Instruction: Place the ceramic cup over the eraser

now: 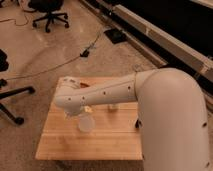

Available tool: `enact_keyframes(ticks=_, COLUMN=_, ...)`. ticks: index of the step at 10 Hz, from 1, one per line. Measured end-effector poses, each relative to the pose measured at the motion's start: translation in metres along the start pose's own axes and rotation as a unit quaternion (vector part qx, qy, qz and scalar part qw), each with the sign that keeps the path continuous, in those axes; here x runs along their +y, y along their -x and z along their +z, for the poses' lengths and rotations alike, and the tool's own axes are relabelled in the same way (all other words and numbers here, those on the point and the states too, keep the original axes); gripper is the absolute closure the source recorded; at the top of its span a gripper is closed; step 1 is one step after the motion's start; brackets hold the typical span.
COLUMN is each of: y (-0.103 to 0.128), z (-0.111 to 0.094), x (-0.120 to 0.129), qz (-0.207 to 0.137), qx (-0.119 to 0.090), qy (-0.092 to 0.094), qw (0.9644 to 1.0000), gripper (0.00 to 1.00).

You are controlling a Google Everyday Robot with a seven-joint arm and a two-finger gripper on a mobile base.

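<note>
A speckled beige floor fills the upper part of the camera view. A black office chair stands at the far end, and part of another chair base shows at the left edge. A dark cable runs across the floor to a flat black box. A long pale rail runs diagonally along the dark wall on the right.

In the foreground stands a low wooden table with a slatted top. The white arm comes in from the right. Its thick upper part covers the table's right end, and its thinner forearm reaches left across the middle of the top.

The gripper hangs from the forearm's left end, pointing down over the left half of the table. Its fingers are spread wide apart. The cup stands upright on the wood right under it, close to the table's middle. I cannot tell whether the fingers touch the cup, since the wrist hides most of them.

The eraser seems to be the small dark block on the table at the edge of the thick arm, to the right of the cup and apart from it. A small pale thing sits between them, just under the forearm. A red-brown shape lies near the far edge, behind the forearm.
</note>
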Motion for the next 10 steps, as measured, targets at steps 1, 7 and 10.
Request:
enact_keyframes(ticks=1, y=-0.0001, z=0.0001, x=0.0001, qz=0.0, qx=0.0, qy=0.0, qw=1.0, gripper=0.2)
enact_keyframes(ticks=7, y=-0.003, z=0.0002, x=0.0004, qz=0.0, qx=0.004, qy=0.0, qw=1.0, gripper=0.2)
enact_keyframes(ticks=10, y=-0.0042, z=0.0008, x=0.0007, qz=-0.001, qx=0.006, qy=0.0, qw=1.0, gripper=0.2)
